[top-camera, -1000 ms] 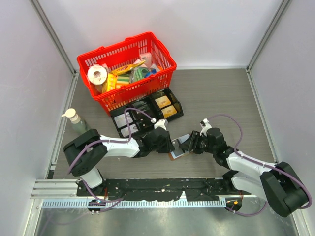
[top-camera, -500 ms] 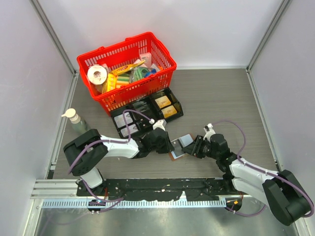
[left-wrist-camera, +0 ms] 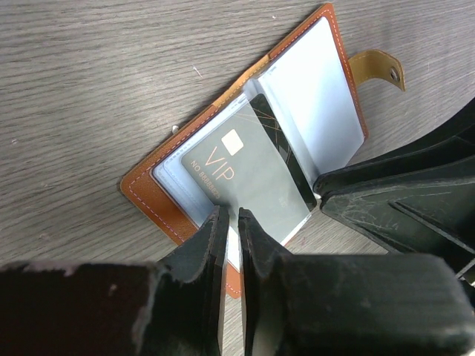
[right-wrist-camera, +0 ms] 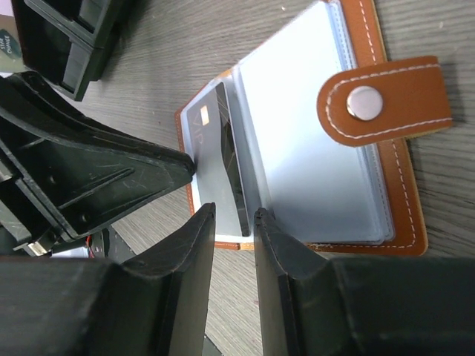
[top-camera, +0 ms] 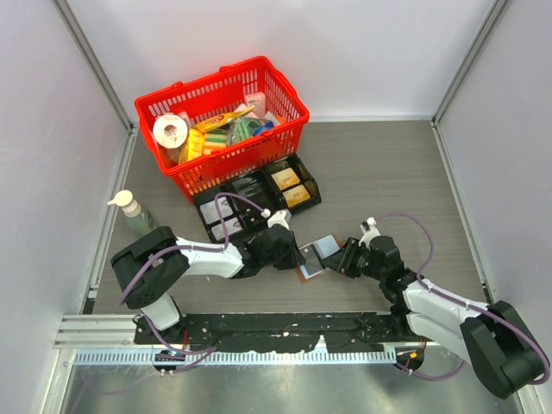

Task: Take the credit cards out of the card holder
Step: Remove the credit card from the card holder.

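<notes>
Guessing the snag is right up front: right gripper [right-wrist-camera: 235, 222] sits slightly spread around the grey credit card [left-wrist-camera: 237, 178] edge, while left gripper [left-wrist-camera: 231, 222] pinches the card holder [left-wrist-camera: 148, 194], which is lying open on the table [left-wrist-camera: 89, 74]. A weak pinch and the whole holder drags, or the fingers clash. Black tray [right-wrist-camera: 74, 52] sits beyond.

White-and-black arms [top-camera: 203, 259] trail purple cables [top-camera: 398, 216] — scuffed black fingers [left-wrist-camera: 401, 215].
</notes>
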{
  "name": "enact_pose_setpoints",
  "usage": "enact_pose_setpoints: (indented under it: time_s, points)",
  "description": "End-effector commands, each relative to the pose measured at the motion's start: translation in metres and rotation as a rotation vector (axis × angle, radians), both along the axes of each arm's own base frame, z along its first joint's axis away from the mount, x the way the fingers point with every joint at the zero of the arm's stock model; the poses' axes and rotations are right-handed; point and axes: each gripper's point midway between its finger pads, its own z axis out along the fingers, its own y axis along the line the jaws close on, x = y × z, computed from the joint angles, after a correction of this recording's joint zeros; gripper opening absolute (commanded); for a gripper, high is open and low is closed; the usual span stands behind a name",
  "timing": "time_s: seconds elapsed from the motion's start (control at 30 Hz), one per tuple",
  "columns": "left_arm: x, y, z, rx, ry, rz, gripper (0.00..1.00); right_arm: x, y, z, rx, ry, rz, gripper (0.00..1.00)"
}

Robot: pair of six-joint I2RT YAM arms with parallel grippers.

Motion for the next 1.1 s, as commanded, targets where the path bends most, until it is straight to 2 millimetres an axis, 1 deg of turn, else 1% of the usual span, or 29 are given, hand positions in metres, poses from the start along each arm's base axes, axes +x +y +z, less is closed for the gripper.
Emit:
enact_pose_setpoints:
  time_s: [0.0, 0.13, 0.23, 0.3, 0.33, 0.37, 0.4, 0.43, 0.47, 0.5, 0.53, 0.57, 0.8, 0.87, 0.97, 1.07]
  points:
    - [-0.01, 0.011, -0.017, 0.053, 0.044, -0.011, 0.14, 0.002, 0.004, -0.001, 0.027, 0.004, 0.004, 0.32]
    - [-0.01, 0.013, -0.017, 0.056, 0.042, -0.006, 0.14, 0.0, 0.004, -0.009, 0.025, 0.04, -0.001, 0.32]
    - [-0.01, 0.013, -0.018, 0.057, 0.044, -0.005, 0.14, -0.001, 0.006, -0.007, 0.042, 0.036, 0.009, 0.31]
    - [-0.011, 0.012, -0.018, 0.057, 0.046, -0.008, 0.14, 0.0, 0.008, -0.003, 0.056, 0.021, 0.017, 0.27]
    - [-0.01, 0.012, -0.018, 0.055, 0.046, -0.007, 0.14, 0.001, 0.009, 0.0, 0.064, 0.012, 0.021, 0.23]
    - [-0.01, 0.012, -0.017, 0.055, 0.044, -0.006, 0.14, 0.001, 0.009, 0.001, 0.066, 0.01, 0.02, 0.21]
    - [-0.01, 0.012, -0.018, 0.055, 0.046, -0.005, 0.14, 0.001, 0.01, 0.003, 0.07, 0.004, 0.022, 0.16]
    - [-0.011, 0.012, -0.017, 0.055, 0.044, -0.008, 0.14, 0.001, 0.01, 0.003, 0.07, 0.001, 0.021, 0.13]
    - [-0.011, 0.013, -0.017, 0.055, 0.046, -0.005, 0.14, 0.002, 0.009, 0.006, 0.073, -0.01, 0.017, 0.08]
    - [-0.01, 0.013, -0.017, 0.054, 0.045, -0.003, 0.14, 0.002, 0.008, 0.007, 0.069, -0.015, 0.013, 0.07]
    - [-0.01, 0.013, -0.017, 0.056, 0.045, -0.002, 0.14, 0.003, 0.007, 0.008, 0.069, -0.018, 0.009, 0.03]
    - [-0.01, 0.013, -0.017, 0.056, 0.042, -0.002, 0.14, 0.004, 0.006, 0.008, 0.059, -0.022, 0.004, 0.01]
    - [-0.01, 0.013, -0.017, 0.055, 0.044, -0.004, 0.13, 0.012, -0.01, 0.01, -0.005, -0.051, -0.064, 0.01]
    - [-0.01, 0.012, -0.018, 0.057, 0.047, -0.005, 0.13, 0.013, -0.014, 0.008, -0.023, -0.05, -0.084, 0.01]
    - [-0.01, 0.01, -0.018, 0.054, 0.049, -0.012, 0.13, 0.013, -0.014, 0.006, -0.024, -0.049, -0.078, 0.01]
    - [-0.01, 0.009, -0.019, 0.056, 0.051, -0.014, 0.13, 0.01, -0.007, 0.002, -0.019, -0.024, -0.03, 0.07]
